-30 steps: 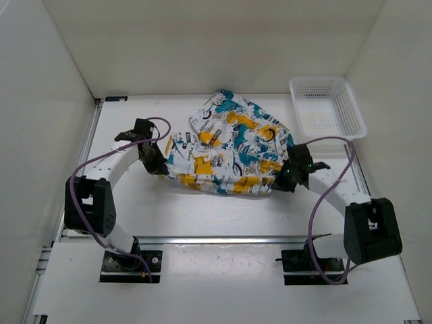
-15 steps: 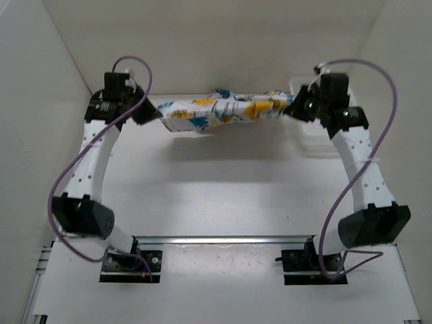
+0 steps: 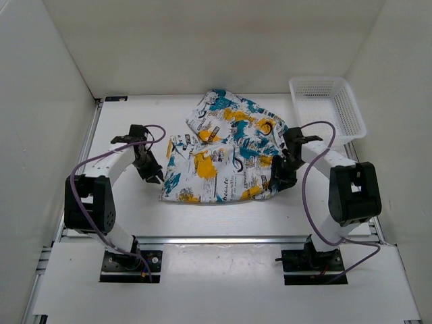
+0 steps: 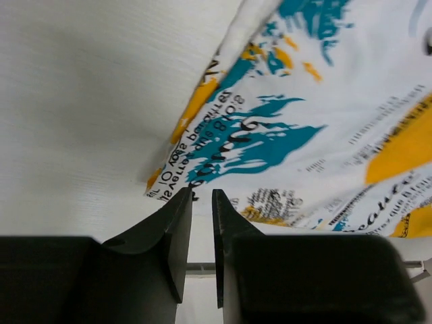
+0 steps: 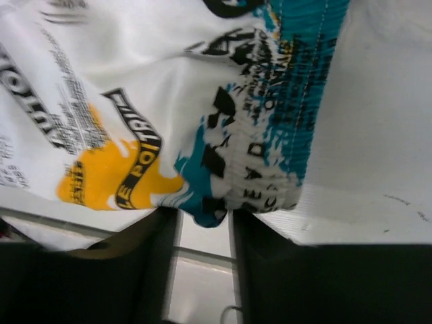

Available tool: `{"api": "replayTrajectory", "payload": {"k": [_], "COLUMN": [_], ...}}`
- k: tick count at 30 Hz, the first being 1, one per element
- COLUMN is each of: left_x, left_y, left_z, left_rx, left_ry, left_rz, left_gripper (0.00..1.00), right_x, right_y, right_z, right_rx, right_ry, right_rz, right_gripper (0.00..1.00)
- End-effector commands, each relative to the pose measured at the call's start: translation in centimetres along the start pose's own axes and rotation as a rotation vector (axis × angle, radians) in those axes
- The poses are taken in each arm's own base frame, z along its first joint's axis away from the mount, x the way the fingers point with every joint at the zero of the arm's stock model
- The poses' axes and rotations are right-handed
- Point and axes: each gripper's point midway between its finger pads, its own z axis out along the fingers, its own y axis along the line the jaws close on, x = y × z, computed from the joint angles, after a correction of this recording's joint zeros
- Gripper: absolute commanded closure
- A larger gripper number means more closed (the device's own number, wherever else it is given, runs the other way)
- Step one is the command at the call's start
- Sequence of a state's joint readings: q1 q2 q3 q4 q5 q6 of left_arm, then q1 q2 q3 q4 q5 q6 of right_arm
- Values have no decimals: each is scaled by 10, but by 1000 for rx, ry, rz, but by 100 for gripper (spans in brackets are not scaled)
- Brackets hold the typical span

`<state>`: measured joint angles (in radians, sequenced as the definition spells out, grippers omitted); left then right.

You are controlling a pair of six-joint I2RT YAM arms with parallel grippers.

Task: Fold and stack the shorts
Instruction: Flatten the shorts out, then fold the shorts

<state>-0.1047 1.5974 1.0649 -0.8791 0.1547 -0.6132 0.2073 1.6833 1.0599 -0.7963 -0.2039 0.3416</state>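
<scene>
In the left wrist view the shorts (image 4: 317, 128) run off the top and right edges, and the small black lettering along their left edge is fairly sharp. The right wrist view crops them at top and left. From above, the right hand (image 3: 278, 177) is in plain view at the cloth's edge; its grip is unclear.
</scene>
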Motion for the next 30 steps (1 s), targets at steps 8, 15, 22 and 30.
{"api": "replayTrajectory", "payload": {"k": [8, 15, 22, 30], "left_x": [-4, 12, 3, 32], "left_y": [2, 14, 8, 9], "left_z": [-24, -23, -32, -12], "left_rx": [34, 29, 39, 27], "left_ry": [-102, -94, -125, -46], "left_rz": [22, 20, 24, 40], "left_gripper": [64, 60, 60, 67], "right_x": [-16, -21, -18, 20], "right_y": [1, -32, -10, -17], "right_z": [-6, 9, -45, -42], "right_rx": [23, 247, 291, 200], "right_ry": [-190, -218, -381, -409], "right_rz": [69, 124, 26, 145], "right_gripper": [24, 31, 25, 33]}}
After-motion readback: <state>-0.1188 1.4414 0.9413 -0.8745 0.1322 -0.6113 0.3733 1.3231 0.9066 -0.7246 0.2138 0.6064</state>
